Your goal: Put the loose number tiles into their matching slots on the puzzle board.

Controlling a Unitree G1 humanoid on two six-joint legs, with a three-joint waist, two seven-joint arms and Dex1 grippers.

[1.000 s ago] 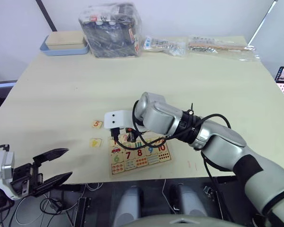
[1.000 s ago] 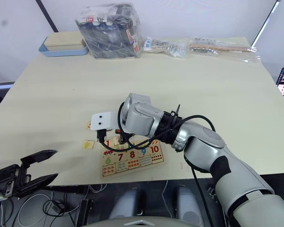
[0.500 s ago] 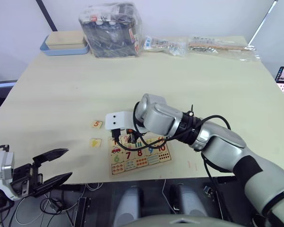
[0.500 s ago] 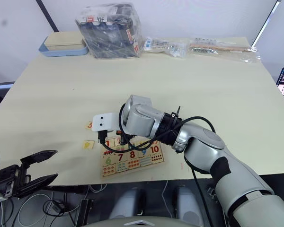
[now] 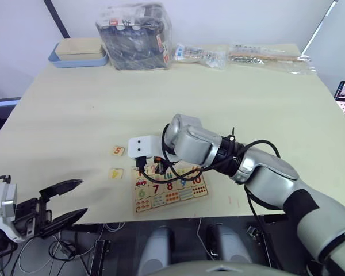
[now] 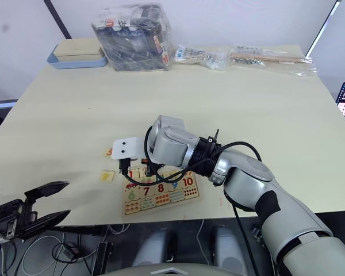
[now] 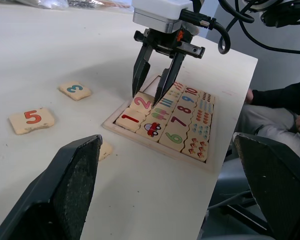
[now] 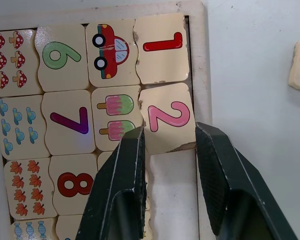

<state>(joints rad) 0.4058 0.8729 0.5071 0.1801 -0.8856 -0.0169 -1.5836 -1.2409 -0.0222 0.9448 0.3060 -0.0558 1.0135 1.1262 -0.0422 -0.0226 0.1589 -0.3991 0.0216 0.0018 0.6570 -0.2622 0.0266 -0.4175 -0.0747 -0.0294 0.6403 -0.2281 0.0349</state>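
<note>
We see the right gripper (image 8: 167,165) poised over the puzzle board (image 5: 170,185), which lies low and centre in the left eye view, near the front edge of the desk (image 5: 218,98). Its fingers (image 8: 124,190) stand apart, straddling the edge of the 2 tile (image 8: 168,117), which sits just below the 1 tile (image 8: 161,48) in the board's end column. The 2 looks slightly crooked and perhaps not fully seated, though we cannot be sure from this angle.

Three tiles are loose on the desk left of the board: the 5 tile (image 7: 32,120), the 3 tile (image 7: 75,90), and a third tile (image 5: 115,173) whose digit we cannot read.

The left gripper (image 5: 63,201) hangs in the lower left corner, over the desk near its front edge, fingers apart and empty.

The risk, in our judgement, is that lifting away with a finger touching the tile could tip the 2 out of its slot. Pressing down on a skewed tile could jam it or shift the light board, nudging neighbouring tiles loose.
</note>
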